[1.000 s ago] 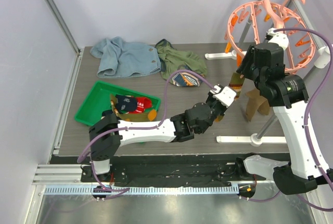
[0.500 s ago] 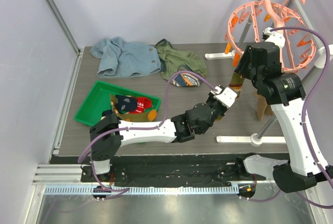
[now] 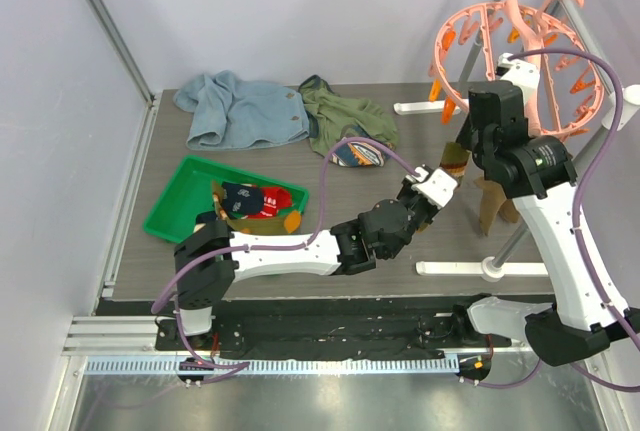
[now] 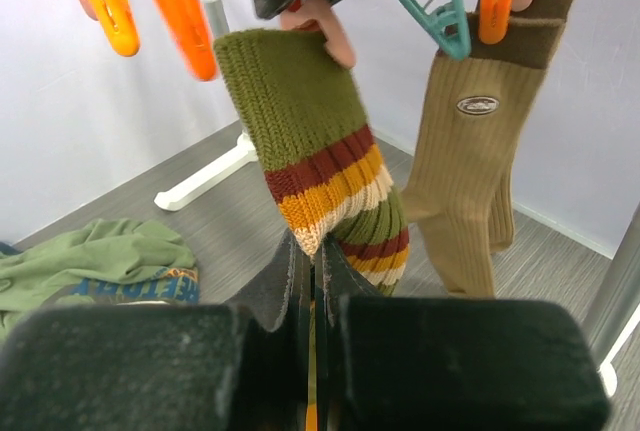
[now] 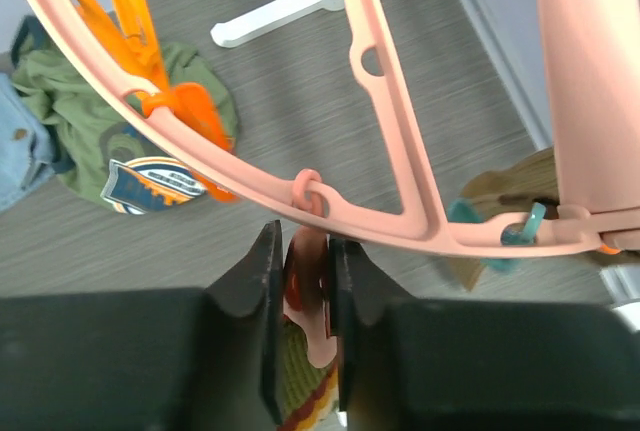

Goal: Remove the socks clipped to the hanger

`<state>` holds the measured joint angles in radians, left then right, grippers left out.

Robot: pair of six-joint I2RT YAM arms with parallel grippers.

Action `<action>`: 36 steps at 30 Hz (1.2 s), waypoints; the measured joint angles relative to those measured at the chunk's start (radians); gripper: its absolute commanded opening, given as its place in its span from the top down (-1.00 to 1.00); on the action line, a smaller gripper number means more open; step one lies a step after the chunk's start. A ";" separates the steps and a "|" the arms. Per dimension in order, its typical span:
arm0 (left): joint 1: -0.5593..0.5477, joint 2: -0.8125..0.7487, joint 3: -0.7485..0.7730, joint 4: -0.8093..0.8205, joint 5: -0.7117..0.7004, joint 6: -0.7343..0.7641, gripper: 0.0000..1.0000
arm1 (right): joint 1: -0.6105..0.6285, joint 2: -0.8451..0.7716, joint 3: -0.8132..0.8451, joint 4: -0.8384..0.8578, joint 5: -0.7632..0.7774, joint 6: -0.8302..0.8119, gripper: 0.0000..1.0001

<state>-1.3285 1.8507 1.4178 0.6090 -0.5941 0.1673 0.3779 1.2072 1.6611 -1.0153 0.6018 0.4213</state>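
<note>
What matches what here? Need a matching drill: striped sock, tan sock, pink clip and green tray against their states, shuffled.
Things:
1. striped olive sock
2. tan sock
3. pink clip
4. green tray

States:
A. holds loose socks
B. pinched at its lower part by the left end effector
C. hangs from an orange clip, untouched
D. squeezed by the right end effector

Pairs: 1-B, 2-C, 3-D, 4-A
</note>
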 measured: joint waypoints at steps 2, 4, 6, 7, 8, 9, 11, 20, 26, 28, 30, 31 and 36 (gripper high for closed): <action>0.000 0.000 0.000 0.000 -0.008 0.000 1.00 | 0.000 0.000 0.000 0.003 0.010 -0.001 0.98; 0.000 0.000 -0.002 0.002 -0.018 0.001 1.00 | 0.000 -0.001 -0.003 0.015 0.011 0.003 0.98; 0.000 -0.001 -0.013 0.011 -0.028 -0.002 1.00 | 0.000 -0.003 -0.013 0.028 0.010 0.002 0.98; 0.002 -0.002 -0.021 0.014 -0.031 -0.004 1.00 | 0.000 -0.003 -0.019 0.036 0.010 0.002 0.98; 0.003 -0.005 -0.035 0.014 -0.035 -0.009 1.00 | 0.000 -0.004 -0.026 0.047 0.007 0.002 0.98; 0.007 -0.009 -0.051 0.013 -0.036 -0.016 1.00 | 0.000 -0.004 -0.031 0.056 0.005 0.003 0.98; 0.016 -0.024 -0.084 -0.001 -0.041 -0.044 1.00 | 0.000 -0.006 -0.042 0.073 -0.002 0.004 0.98; 0.171 -0.362 -0.332 -0.277 -0.106 -0.309 1.00 | 0.000 -0.041 -0.058 0.109 -0.045 0.010 0.95; 0.406 -0.653 -0.370 -0.656 -0.136 -0.533 1.00 | 0.000 -0.067 -0.073 0.125 -0.071 0.016 0.93; 0.498 -0.712 -0.370 -0.770 -0.135 -0.584 1.00 | 0.000 -0.070 -0.073 0.127 -0.079 0.018 0.92; 0.584 -0.742 -0.383 -0.866 -0.130 -0.632 1.00 | 0.000 -0.070 -0.073 0.131 -0.085 0.019 0.91; 0.626 -0.747 -0.396 -0.911 -0.128 -0.655 1.00 | 0.000 -0.070 -0.073 0.132 -0.089 0.019 0.90; 0.786 -0.731 -0.543 -1.095 -0.101 -0.803 1.00 | 0.000 -0.071 -0.074 0.133 -0.092 0.018 0.89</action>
<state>-0.5423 1.1202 0.8745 -0.4862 -0.6949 -0.6353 0.3775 1.1366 1.5875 -0.8825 0.5098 0.4397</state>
